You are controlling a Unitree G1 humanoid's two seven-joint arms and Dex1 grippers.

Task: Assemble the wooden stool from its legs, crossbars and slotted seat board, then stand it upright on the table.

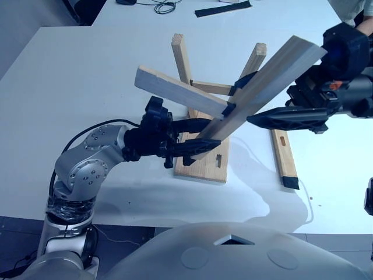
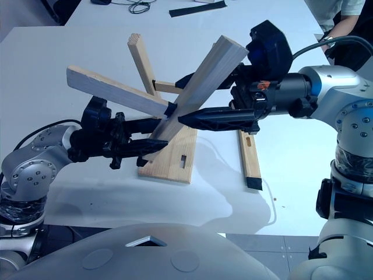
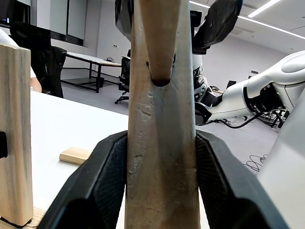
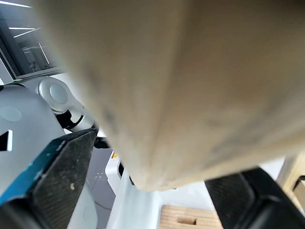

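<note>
A long wooden leg [image 1: 274,73] slants up to the right above the table. My left gripper [image 1: 201,143] is shut on its lower end, and the black fingers [image 3: 95,186] press both sides of the wood [image 3: 162,157]. My right gripper [image 2: 182,119] comes in from the right at mid-length, with its fingers [image 4: 62,167] on either side of the same leg. A second leg [image 1: 175,87] meets the first at a black joint [image 1: 228,107]. Under them the slotted seat board [image 1: 207,166] lies flat. Behind it two more legs [image 1: 180,52] [image 1: 256,55] stand, joined by a crossbar [image 1: 213,87].
A loose slotted wooden bar [image 1: 284,153] with a black end lies on the white table [image 1: 76,76] to the right of the seat board. A black strip [image 1: 224,9] and cables lie at the far edge. The table's left half is bare.
</note>
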